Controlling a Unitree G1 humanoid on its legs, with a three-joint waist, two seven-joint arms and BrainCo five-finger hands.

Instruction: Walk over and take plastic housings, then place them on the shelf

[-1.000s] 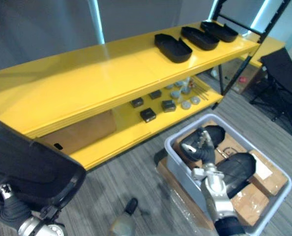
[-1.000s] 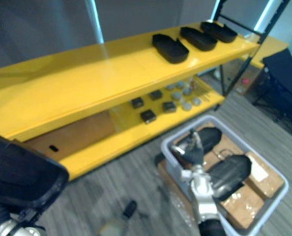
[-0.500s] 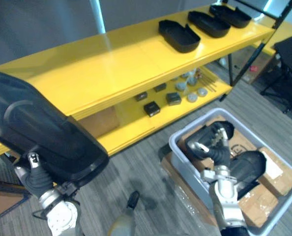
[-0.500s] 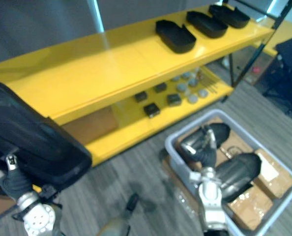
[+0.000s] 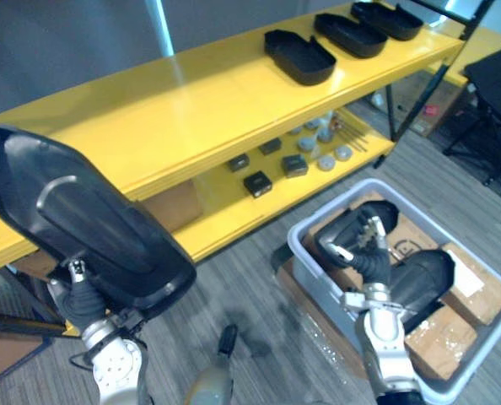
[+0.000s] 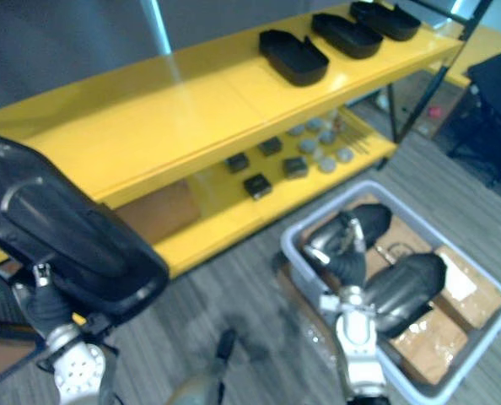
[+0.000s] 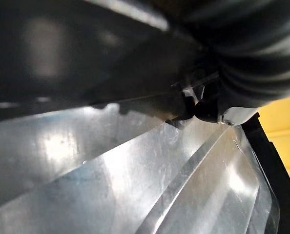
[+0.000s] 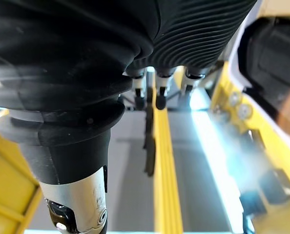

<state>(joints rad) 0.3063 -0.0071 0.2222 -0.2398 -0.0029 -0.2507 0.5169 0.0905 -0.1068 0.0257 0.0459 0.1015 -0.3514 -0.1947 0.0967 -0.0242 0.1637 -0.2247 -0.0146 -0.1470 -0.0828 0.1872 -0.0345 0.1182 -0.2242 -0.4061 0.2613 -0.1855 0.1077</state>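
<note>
Black plastic shell housing (image 5: 82, 219): raised at the lower left, atop the left hand (image 5: 80, 297), in front of the shelf's near edge.
Left hand's grip: closed on the housing's lower edge, holding it up.
Right hand (image 5: 367, 257): released, empty, over the grey plastic bin (image 5: 325, 211).
Bin: two more black housings (image 5: 419, 278) on cardboard pieces (image 5: 440, 342).
Yellow metal shelf (image 5: 191, 110): three black housings (image 5: 299, 57) in a row at the far right of its top board.
Lower board: small black boxes (image 5: 256, 181), grey discs (image 5: 326, 160).
</note>
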